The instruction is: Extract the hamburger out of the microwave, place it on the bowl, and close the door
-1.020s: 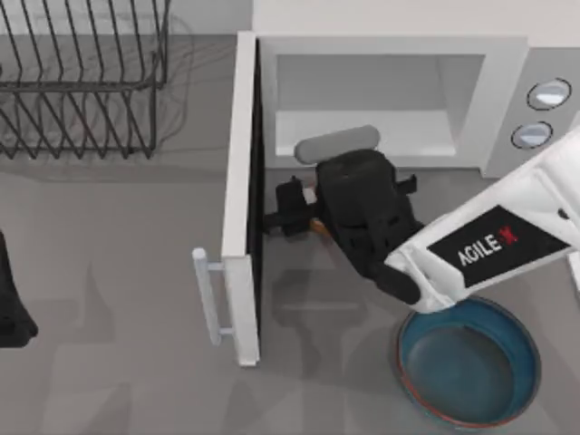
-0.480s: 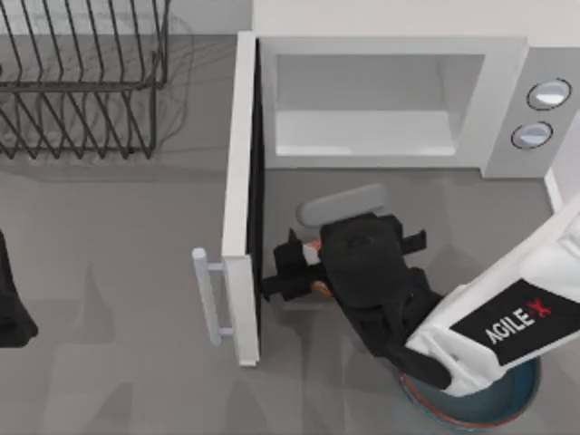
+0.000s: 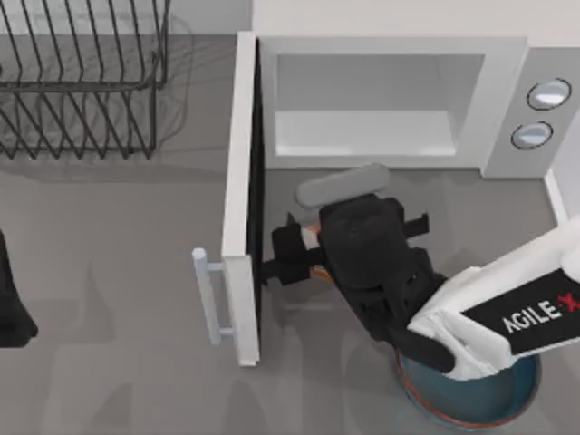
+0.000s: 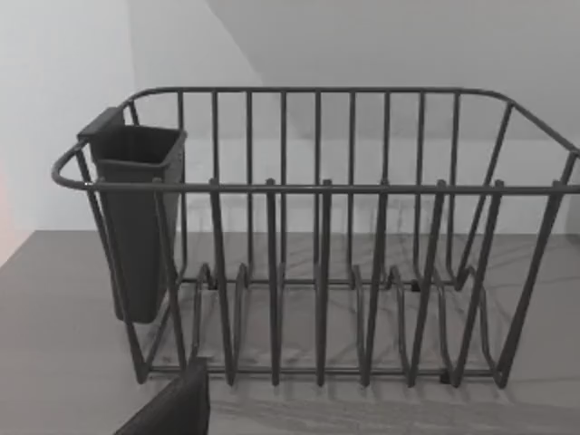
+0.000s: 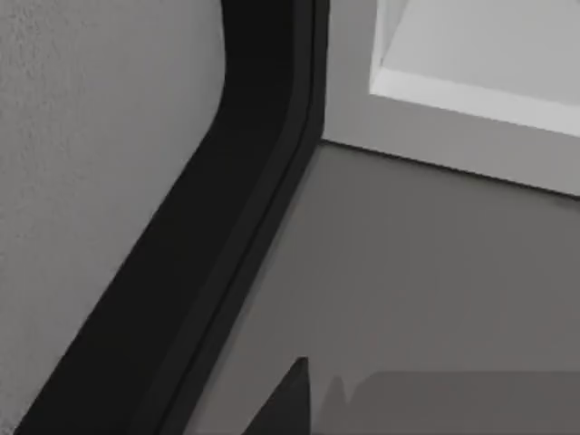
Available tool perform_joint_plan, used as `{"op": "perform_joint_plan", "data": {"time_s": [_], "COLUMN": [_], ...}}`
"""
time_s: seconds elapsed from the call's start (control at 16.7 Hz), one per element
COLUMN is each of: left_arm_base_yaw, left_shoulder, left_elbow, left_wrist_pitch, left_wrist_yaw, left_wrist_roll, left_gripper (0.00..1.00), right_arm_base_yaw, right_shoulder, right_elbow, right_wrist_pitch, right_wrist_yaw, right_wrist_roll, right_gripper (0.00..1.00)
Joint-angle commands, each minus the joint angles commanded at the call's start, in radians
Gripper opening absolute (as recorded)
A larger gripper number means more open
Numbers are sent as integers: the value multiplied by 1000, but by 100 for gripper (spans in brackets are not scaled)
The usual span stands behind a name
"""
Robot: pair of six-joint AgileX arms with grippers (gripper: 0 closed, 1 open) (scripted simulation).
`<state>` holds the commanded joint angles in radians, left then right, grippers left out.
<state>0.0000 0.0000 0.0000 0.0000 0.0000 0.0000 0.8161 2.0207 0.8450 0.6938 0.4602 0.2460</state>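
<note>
A sliver of the hamburger (image 3: 314, 268) shows orange between the fingers of the right gripper (image 3: 288, 257), which are closed narrowly on it, above the bench (image 3: 109, 272) in front of the microwave (image 3: 399, 100) and just beside the dark inner face of the open door (image 3: 241, 199). The bowl (image 3: 471, 399), teal, lies under the right arm. The left gripper (image 3: 14, 313) sits parked at the left edge, its fingers' state unclear, facing a wire rack (image 4: 317, 236)

Grey table (image 3: 109, 299) under microwave (image 3: 507, 82), bowl (image 3: 471, 399), dish rack (image 3: 82, 82).
</note>
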Motion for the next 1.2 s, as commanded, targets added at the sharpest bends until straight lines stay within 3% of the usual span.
{"op": "perform_joint_plan", "data": {"time_s": [0.48,0.9,1.02,1.2], "left_arm_base_yaw": [0,0,0,0], "left_shoulder": [0,0,0,0], "left_elbow": [0,0,0,0], "left_wrist_pitch": [0,0,0,0], "left_wrist_yaw": [0,0,0,0], "left_wrist_roll": [0,0,0,0], "left_gripper": [100,100,100,100], "right_arm_base_yaw": [0,-3,-31,-130], "right_shoulder": [-203,-225,-230,-256], "right_elbow": [53,56,54,42], "right_wrist_pitch": [-272,-307,-323,-380], "right_wrist_yaw": [-4,-6,-39,-166], "right_wrist_roll": [0,1,-30,-149], "right_gripper": [0,0,0,0]}}
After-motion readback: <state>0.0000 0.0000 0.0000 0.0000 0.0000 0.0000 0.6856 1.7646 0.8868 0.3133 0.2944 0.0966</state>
